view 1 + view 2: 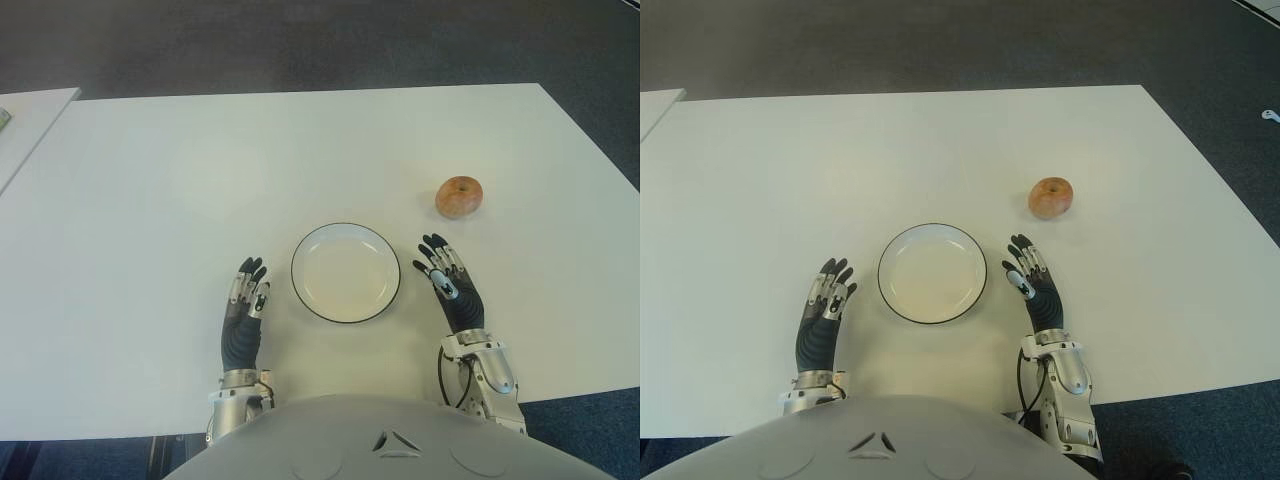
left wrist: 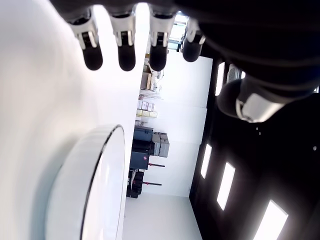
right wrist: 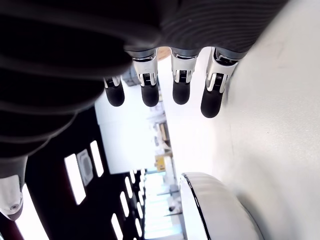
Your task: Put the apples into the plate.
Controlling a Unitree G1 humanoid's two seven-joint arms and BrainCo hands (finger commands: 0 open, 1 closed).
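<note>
Even overhead light; broad white table [image 1: 150,200] near glare, soft faint shadows. Wrist views: blown-out whites, dark blurred foreground.

- No readable text, label, brand, number or sign is showing in any view.
- The small triangular mark on the robot's torso [image 1: 397,442], at the lower centre of the left eye view, is showing no letters.
- The shelves and boxes in the wrist views' backgrounds are appearing too small to read.
</note>
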